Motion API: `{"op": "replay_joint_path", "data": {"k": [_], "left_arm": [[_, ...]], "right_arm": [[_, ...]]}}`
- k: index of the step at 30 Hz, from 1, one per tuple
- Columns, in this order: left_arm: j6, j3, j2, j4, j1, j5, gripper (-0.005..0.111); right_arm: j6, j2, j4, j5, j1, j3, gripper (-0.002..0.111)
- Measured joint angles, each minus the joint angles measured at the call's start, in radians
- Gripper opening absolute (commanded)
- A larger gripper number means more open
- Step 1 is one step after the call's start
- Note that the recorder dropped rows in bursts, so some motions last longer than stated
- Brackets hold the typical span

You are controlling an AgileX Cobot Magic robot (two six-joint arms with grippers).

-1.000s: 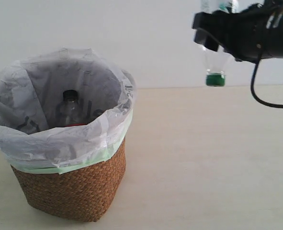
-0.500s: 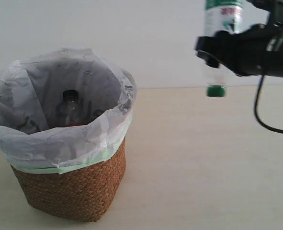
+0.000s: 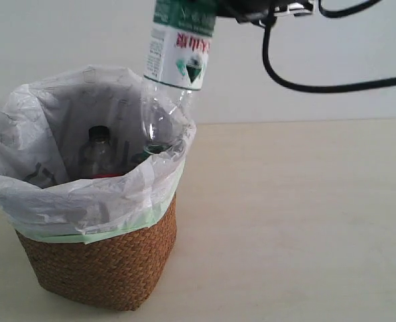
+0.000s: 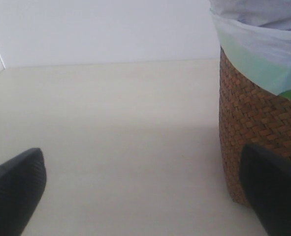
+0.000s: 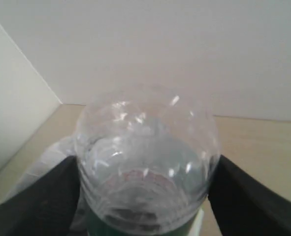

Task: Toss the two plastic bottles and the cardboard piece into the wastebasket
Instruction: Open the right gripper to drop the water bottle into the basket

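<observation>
The wider clear bottle (image 3: 179,60) with the green-white label hangs upside down over the wastebasket (image 3: 107,268), its neck dipping inside the white liner at the right rim. My right gripper (image 5: 145,201) is shut on this bottle (image 5: 145,147), a black finger pressed on each side of its base; only a dark bit of the gripper (image 3: 251,8) shows at the exterior view's top edge. The slimmer bottle with the black cap (image 3: 98,144) stands inside the basket. My left gripper (image 4: 140,196) is open and low beside the wicker wall (image 4: 253,113). The cardboard piece is out of view.
A black cable (image 3: 298,80) loops down from the right arm above the pale tabletop (image 3: 298,221). A white wall stands behind the table. The bag's crinkled liner (image 3: 63,194) folds over the basket rim.
My right gripper has carried the green-label bottle left and upward, from over the table to above the basket. The bottle's neck is now inside the liner.
</observation>
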Motion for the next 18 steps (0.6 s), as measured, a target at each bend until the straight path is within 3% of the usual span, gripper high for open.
{"op": "replay_joint_path", "data": {"k": [4, 12, 18], "left_arm": [[0.000, 0.000, 0.000, 0.000, 0.000, 0.000, 0.108], [0.000, 0.000, 0.000, 0.000, 0.000, 0.000, 0.108], [0.000, 0.000, 0.000, 0.000, 0.000, 0.000, 0.108]], "right_arm": [[0.000, 0.002, 0.000, 0.002, -0.052, 0.038, 0.066], [-0.010, 0.000, 0.000, -0.056, -0.045, 0.049, 0.066], [-0.013, 0.000, -0.023, -0.007, -0.115, 0.049, 0.066]]}}
